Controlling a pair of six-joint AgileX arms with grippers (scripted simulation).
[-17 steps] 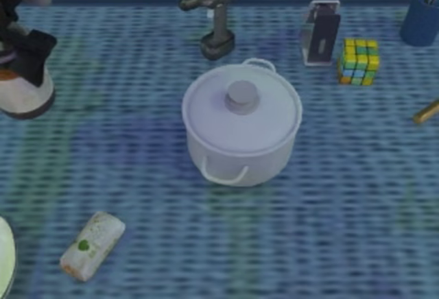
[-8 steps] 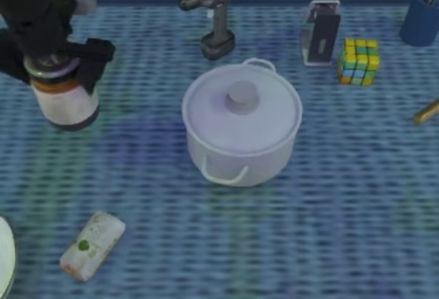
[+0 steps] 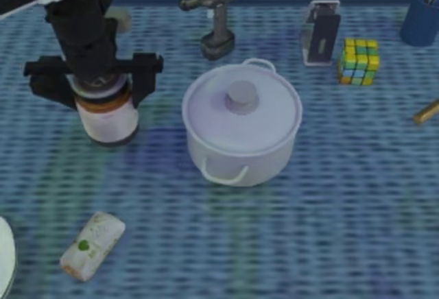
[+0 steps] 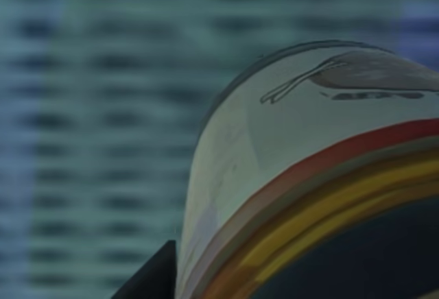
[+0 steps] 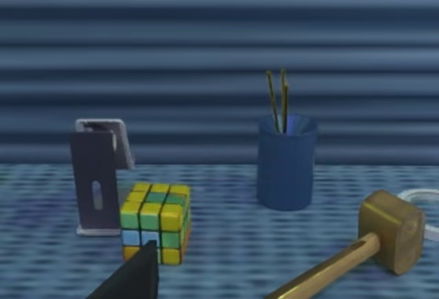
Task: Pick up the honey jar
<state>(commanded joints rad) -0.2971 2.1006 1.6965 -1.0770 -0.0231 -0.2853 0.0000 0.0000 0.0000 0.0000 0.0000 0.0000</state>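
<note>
From above, the left gripper (image 3: 96, 79) pinches the honey jar (image 3: 106, 117) by its lid, fingers clamped on both sides, left of the white pot (image 3: 241, 124). The left wrist view fills with the jar's label and amber band (image 4: 322, 196). Only the right wrist view shows a mallet (image 5: 370, 244); I cannot tell the right gripper's finger state.

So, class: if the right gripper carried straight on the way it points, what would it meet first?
Probably the puzzle cube, which sits just ahead of the right gripper's fingertip in the right wrist view. The grey stand is beside it; depth is unclear.
</note>
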